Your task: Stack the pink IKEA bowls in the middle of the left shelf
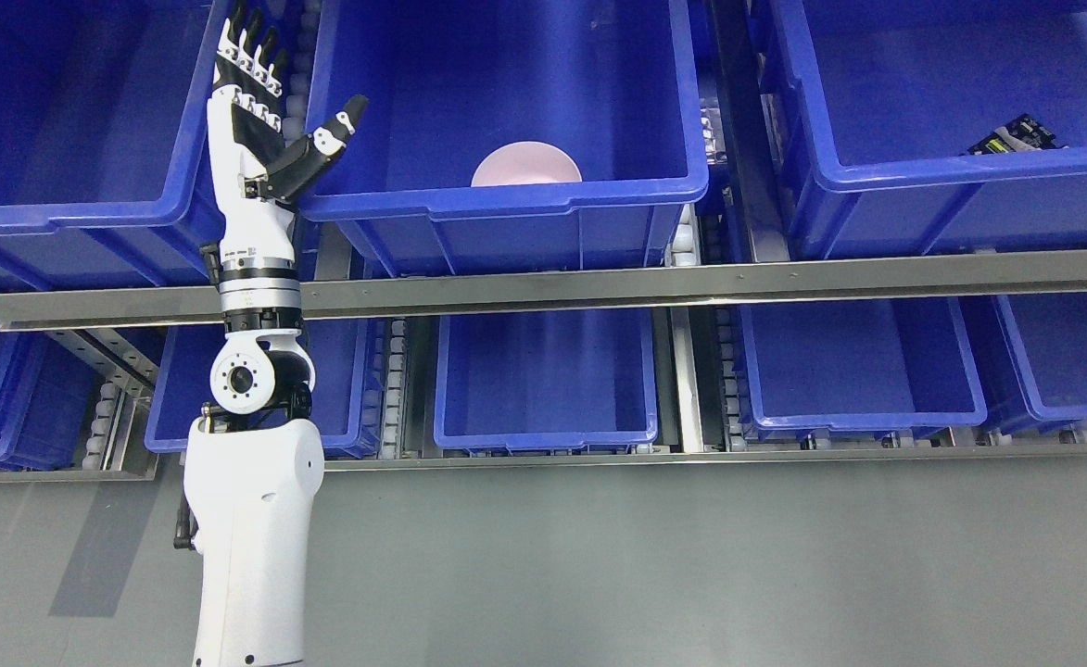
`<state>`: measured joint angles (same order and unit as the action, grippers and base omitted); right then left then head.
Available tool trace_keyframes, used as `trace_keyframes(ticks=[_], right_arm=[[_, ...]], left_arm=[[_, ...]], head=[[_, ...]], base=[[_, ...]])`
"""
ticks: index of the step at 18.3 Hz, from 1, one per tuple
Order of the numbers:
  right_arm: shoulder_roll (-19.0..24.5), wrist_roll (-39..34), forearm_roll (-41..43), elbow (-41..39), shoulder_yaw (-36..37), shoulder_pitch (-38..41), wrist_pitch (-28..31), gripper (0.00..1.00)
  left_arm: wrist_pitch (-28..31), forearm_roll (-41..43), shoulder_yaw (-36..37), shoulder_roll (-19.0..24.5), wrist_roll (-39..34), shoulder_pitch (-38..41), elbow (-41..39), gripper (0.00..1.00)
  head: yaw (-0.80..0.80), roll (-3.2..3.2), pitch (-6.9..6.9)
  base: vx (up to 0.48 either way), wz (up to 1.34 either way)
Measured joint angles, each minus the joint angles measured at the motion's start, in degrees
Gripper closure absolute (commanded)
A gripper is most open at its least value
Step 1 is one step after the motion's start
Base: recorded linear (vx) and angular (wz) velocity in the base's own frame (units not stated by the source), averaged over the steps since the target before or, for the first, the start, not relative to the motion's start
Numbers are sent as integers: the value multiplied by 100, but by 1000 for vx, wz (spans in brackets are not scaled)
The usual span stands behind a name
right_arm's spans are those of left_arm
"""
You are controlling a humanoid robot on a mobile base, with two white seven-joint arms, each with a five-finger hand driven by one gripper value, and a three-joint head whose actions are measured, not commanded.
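Left hand (265,111) raised beside middle blue bin (506,199), fingers (251,42) spread, empty (thumb out), likely readying for pink bowl (526,167) inside.

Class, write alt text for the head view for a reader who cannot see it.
The robot's left hand is raised, fingers spread and empty, beside the upper middle blue bin, which holds a pink bowl. More blue bins sit on a lower shelf.
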<state>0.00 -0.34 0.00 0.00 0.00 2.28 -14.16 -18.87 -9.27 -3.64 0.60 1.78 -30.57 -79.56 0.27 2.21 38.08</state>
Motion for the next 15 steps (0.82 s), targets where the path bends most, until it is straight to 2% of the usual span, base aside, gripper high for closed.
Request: trace_keyframes(ticks=[5, 15], right_arm=[[0, 32, 0, 0, 0, -1, 0, 0], [0, 36, 0, 0, 0, 2, 0, 0]], left_arm=[[96, -41, 143, -23, 0, 169, -373, 0], [169, -62, 280, -46, -10, 269, -770, 0]], head=[[0, 0, 0], [0, 0, 0]], base=[[-70, 50], [-166, -21]])
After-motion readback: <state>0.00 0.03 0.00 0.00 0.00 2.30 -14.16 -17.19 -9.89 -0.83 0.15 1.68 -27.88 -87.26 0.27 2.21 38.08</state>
